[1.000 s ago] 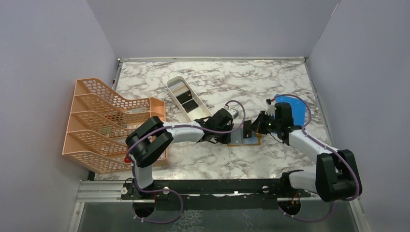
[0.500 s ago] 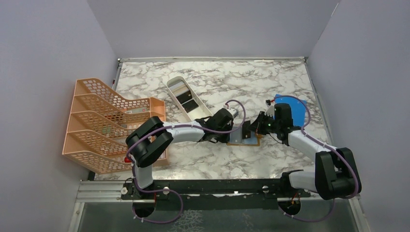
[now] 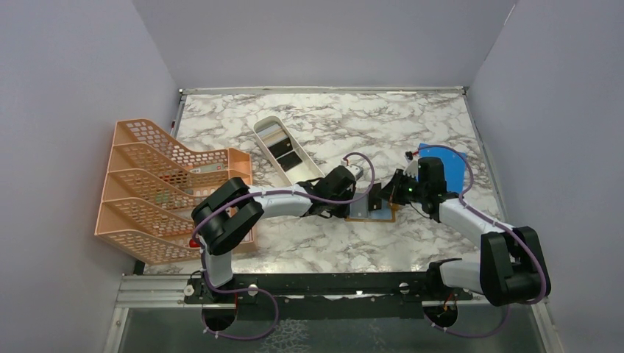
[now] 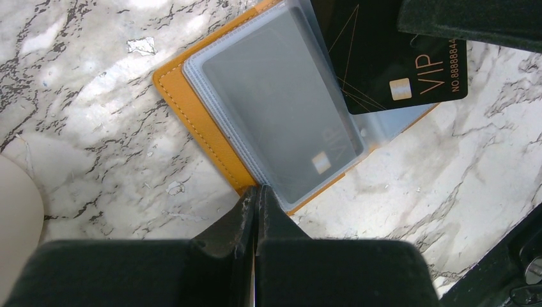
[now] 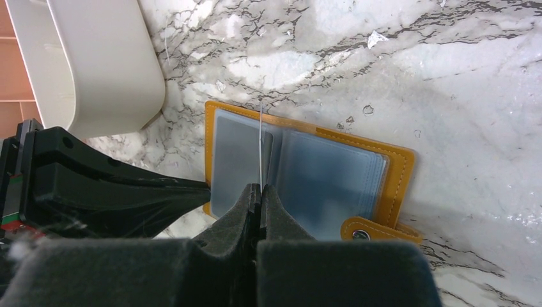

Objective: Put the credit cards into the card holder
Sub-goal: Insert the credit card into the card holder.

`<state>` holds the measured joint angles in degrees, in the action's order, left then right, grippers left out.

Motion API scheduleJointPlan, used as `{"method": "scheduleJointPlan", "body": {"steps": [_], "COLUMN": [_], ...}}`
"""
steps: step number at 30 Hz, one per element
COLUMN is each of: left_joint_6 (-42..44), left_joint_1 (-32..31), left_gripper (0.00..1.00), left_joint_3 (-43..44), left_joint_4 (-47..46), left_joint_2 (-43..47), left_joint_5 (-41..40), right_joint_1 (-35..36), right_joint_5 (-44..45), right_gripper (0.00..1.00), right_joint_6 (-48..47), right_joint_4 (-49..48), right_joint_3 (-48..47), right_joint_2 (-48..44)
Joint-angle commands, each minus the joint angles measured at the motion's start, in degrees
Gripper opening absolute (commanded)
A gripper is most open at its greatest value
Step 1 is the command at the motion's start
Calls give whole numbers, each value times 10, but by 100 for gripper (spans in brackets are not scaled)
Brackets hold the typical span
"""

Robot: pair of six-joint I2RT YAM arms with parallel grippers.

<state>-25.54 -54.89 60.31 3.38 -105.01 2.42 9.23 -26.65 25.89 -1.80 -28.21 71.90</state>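
Observation:
The orange-tan card holder (image 3: 371,214) lies open on the marble, its grey clear pockets (image 4: 281,102) facing up. My left gripper (image 4: 257,189) is shut, and its tips rest on the holder's near edge (image 3: 354,208). My right gripper (image 5: 261,189) is shut on a black VIP credit card (image 4: 396,70). The card stands on edge over the pockets and shows as a thin line (image 5: 261,144) in the right wrist view. Its lower corner meets a pocket's far edge; I cannot tell if it is inside. Other cards, pale and black, lie in the white tray (image 3: 265,126).
The peach mesh file rack (image 3: 162,191) stands at the left. A bright blue sheet (image 3: 450,168) lies behind my right wrist. The tray's rounded end (image 5: 96,57) is close to the holder's left side. The holder's snap tab (image 5: 371,231) sticks out at its right.
My right gripper with the black card has edged slightly left toward the holder. The left gripper and the holder have stayed put.

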Motion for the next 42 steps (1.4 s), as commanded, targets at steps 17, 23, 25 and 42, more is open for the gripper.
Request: {"method": "scheduleJointPlan", "body": {"steps": [17,23,25,42], "left_joint_6": [10,12,13,24], "left_joint_1": [-11,-12,-12,-13], "left_gripper": [0,0,0,0], "left_joint_3": [13,15,15,27], "left_joint_4": [26,30,31,40], "left_joint_2": [-2,-2,-2,-7], "left_joint_5": [-24,-28,-28,-43], "right_joint_1": [-4,-4,-4,-4], "right_joint_5": [-19,-4,-3,-14], "right_gripper": [1,1,1,3], "right_joint_6": [36,42,43,31], "right_joint_4": [-59,-25,-21,42], "right_joint_3": [46,46,47,34], "right_joint_2": [29,32,38,64]}}
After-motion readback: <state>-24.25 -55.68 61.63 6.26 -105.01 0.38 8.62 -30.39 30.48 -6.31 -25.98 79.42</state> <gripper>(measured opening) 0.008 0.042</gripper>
